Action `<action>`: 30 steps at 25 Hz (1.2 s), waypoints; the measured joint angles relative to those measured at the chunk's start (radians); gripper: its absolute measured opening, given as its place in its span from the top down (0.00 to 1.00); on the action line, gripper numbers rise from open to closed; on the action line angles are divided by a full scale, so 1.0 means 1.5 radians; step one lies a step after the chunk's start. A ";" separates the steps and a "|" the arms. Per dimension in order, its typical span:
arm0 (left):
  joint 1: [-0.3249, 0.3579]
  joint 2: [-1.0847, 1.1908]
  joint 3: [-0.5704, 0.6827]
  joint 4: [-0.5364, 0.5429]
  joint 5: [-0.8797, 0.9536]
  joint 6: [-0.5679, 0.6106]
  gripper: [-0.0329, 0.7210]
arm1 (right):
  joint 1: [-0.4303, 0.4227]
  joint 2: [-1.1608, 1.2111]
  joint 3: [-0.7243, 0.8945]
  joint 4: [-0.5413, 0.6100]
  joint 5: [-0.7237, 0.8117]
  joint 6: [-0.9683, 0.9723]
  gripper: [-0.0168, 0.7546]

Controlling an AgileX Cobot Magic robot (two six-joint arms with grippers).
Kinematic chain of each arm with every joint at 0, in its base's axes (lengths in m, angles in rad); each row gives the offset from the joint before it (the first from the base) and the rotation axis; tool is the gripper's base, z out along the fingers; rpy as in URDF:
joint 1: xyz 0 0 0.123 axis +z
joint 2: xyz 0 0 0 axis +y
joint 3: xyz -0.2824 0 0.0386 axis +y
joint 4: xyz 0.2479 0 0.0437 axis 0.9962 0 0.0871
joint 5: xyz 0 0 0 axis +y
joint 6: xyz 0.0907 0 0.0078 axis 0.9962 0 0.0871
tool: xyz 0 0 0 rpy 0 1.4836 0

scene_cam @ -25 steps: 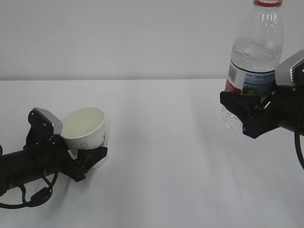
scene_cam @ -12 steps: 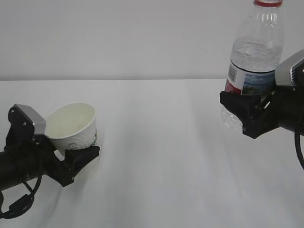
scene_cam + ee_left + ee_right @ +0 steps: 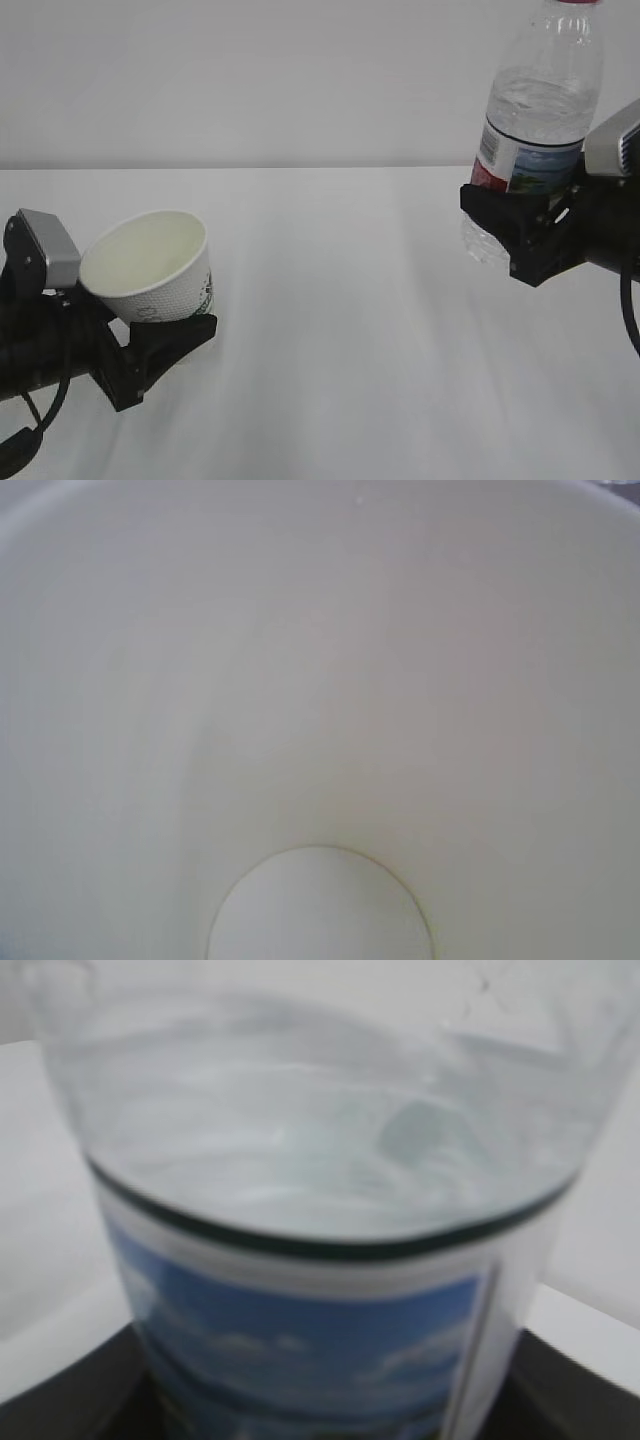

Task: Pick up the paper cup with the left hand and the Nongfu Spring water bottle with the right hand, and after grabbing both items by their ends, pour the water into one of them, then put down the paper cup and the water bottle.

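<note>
Exterior view: one paper cup (image 3: 150, 265), tilted, clamped low in the left hand (image 3: 140, 350) at near left; one Nongfu Spring water bottle (image 3: 530, 140), upright, gripped by the right hand (image 3: 520, 235) at right.

A plain white matte table (image 3: 340, 330) is stretching back to a pale wall, its surface showing only soft grey shadows.

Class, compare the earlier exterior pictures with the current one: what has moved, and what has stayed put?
The left hand carried the paper cup leftward and nearer the camera, its mouth still tilted. The right hand raised the Nongfu Spring water bottle slightly. Both grips held; no pouring yet.
</note>
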 joint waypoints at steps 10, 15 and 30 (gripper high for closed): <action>0.000 -0.024 0.000 0.131 0.000 -0.038 0.21 | 0.000 0.000 0.000 -0.003 0.000 0.000 0.35; -0.035 -0.024 0.000 0.149 0.000 -0.050 0.21 | 0.000 0.000 0.000 -0.016 0.000 0.000 0.35; -0.228 -0.024 -0.026 0.107 0.029 -0.070 0.21 | 0.000 0.000 0.000 -0.035 0.002 0.000 0.35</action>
